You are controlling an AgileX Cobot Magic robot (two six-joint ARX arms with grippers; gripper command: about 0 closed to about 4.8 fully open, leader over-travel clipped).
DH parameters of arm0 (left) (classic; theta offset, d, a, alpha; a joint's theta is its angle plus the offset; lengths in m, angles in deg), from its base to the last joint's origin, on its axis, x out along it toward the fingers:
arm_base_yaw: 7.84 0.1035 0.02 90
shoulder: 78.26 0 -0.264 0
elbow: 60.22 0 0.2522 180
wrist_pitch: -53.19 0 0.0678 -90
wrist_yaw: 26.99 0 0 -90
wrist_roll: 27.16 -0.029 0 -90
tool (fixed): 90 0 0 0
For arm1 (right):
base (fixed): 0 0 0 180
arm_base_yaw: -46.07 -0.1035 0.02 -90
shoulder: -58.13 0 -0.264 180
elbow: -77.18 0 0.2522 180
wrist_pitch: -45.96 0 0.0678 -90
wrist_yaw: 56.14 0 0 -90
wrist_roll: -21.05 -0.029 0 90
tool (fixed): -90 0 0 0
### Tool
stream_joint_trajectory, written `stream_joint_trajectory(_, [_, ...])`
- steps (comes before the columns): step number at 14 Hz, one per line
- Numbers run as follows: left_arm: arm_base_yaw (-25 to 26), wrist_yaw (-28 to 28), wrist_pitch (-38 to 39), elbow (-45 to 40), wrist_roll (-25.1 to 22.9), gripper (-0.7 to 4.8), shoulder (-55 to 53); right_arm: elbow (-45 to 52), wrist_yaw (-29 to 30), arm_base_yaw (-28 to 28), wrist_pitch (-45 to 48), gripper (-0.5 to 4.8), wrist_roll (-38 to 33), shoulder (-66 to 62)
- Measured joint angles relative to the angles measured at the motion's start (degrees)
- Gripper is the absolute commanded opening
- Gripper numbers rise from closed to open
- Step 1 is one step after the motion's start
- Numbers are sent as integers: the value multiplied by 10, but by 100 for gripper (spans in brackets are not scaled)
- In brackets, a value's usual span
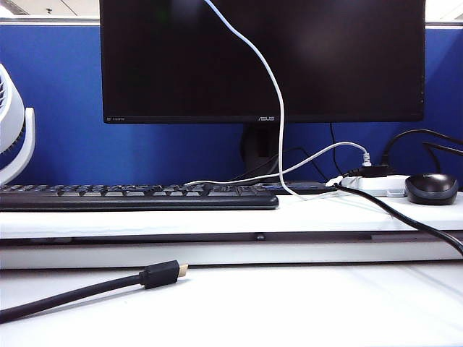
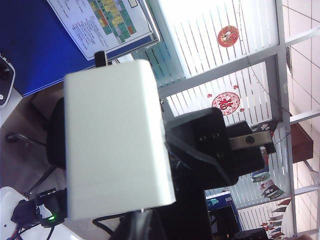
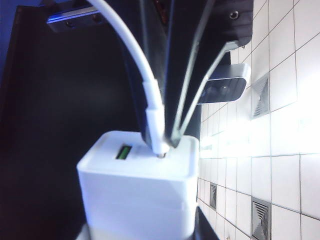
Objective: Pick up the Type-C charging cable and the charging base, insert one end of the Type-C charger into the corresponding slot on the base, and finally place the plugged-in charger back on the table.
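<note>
Both grippers are above the exterior view's top edge. There only the thin white Type-C charging cable (image 1: 278, 108) shows, hanging down in front of the monitor onto the raised ledge of the table (image 1: 145, 220). In the right wrist view my right gripper (image 3: 142, 220) is shut on the white charging base (image 3: 140, 185). The cable's plug (image 3: 156, 122) stands with its tip in a port on the base's end face, pinched between the black fingers (image 3: 190, 75) of my left gripper. In the left wrist view the base (image 2: 115, 140) fills the middle, with my left gripper (image 2: 142, 220) at its end.
On the ledge lie a black keyboard (image 1: 137, 196), a white power strip (image 1: 376, 184) with black plugs, a pale grey cable (image 1: 318, 155) and a black mouse (image 1: 431, 188). A thick black cable with a gold-tipped plug (image 1: 163, 275) lies on the lower table. A monitor (image 1: 260, 58) stands behind.
</note>
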Motion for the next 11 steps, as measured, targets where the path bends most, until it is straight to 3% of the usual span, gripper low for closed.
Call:
stream_joint_trajectory(8, [0, 0, 0, 0, 11, -4, 0, 0, 0, 0, 0, -1, 0, 0])
stream_joint_trajectory(9, [0, 0, 0, 0, 11, 91, 0, 0, 0, 0, 0, -1, 0, 0])
stream_joint_trajectory(11, [0, 0, -4, 0, 12, 111, 0, 0, -1, 0, -5, -1, -1, -1])
